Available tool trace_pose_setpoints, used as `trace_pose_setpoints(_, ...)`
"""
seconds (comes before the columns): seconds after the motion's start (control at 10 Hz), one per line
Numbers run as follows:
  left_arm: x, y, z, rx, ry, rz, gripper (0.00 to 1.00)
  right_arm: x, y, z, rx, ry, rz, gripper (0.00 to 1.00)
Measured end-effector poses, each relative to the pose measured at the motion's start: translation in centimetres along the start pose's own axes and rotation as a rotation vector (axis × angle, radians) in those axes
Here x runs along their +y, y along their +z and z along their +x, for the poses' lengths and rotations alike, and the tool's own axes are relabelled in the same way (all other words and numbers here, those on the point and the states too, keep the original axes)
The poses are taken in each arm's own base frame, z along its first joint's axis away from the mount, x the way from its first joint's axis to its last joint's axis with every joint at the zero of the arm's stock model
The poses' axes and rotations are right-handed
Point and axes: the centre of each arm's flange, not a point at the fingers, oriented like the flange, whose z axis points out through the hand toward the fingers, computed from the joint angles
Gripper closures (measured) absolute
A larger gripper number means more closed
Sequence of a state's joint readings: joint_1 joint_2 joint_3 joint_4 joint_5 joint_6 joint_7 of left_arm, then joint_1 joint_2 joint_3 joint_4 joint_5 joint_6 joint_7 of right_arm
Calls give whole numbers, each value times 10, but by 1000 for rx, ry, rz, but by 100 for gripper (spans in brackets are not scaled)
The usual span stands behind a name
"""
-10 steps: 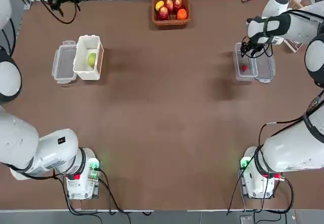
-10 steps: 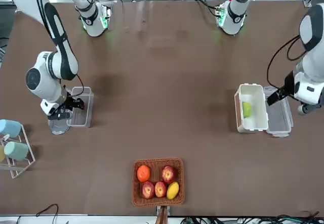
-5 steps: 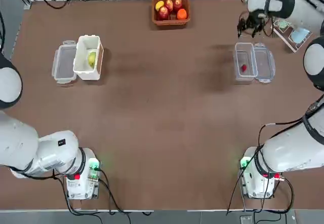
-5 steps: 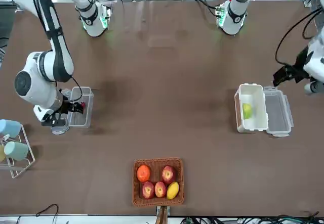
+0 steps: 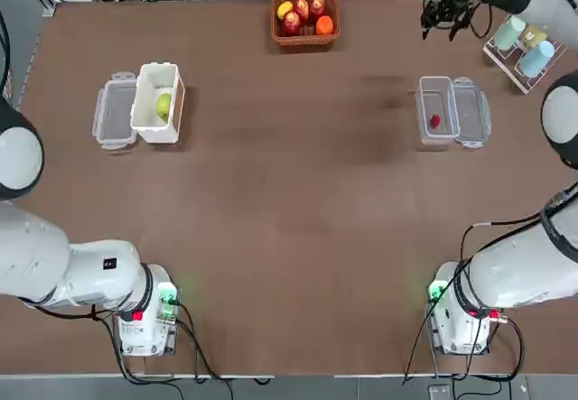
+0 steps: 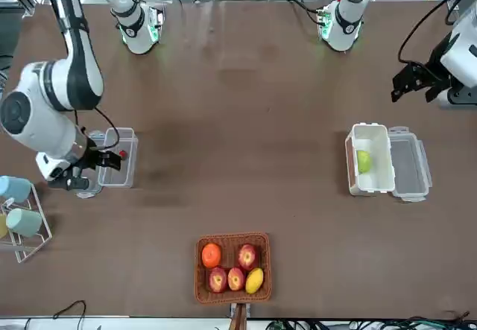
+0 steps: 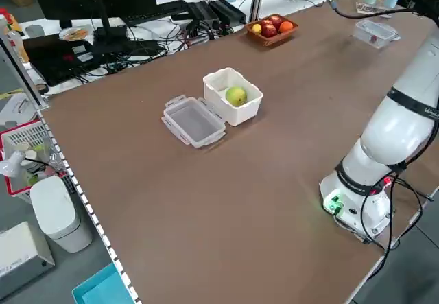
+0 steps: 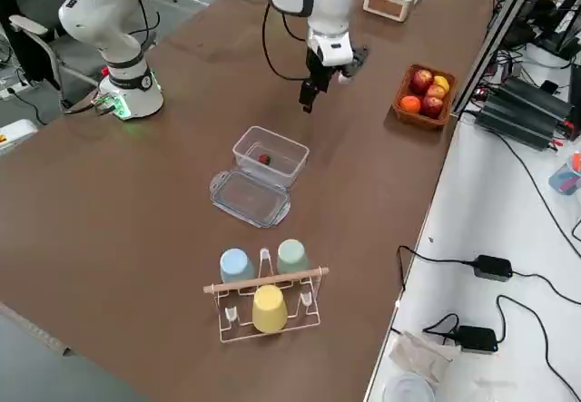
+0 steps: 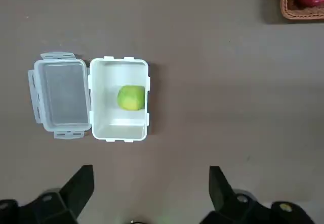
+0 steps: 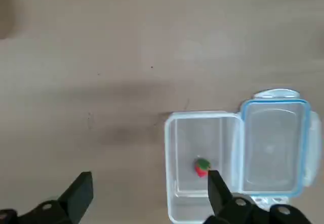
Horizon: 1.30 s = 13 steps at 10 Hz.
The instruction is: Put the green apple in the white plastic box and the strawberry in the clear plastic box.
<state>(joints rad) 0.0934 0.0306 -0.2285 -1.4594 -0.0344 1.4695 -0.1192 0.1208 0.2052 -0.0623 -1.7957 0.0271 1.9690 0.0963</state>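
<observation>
Top view is showing the green apple [image 5: 163, 106] lying inside the white plastic box [image 5: 156, 102], and the strawberry [image 5: 434, 122] sitting in the clear plastic box [image 5: 435, 111]. The right gripper [image 5: 446, 17] is hanging above the desk [image 5: 289, 201], fingers wide apart and empty. The left gripper [image 6: 419, 86] is probably also hovering, fingers spread and holding nothing.
</observation>
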Motion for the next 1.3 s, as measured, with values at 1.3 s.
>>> trace_pose_setpoints(1.3,1,2,1,-6,22,0,0,30,-157,-56,6,43,-4,0)
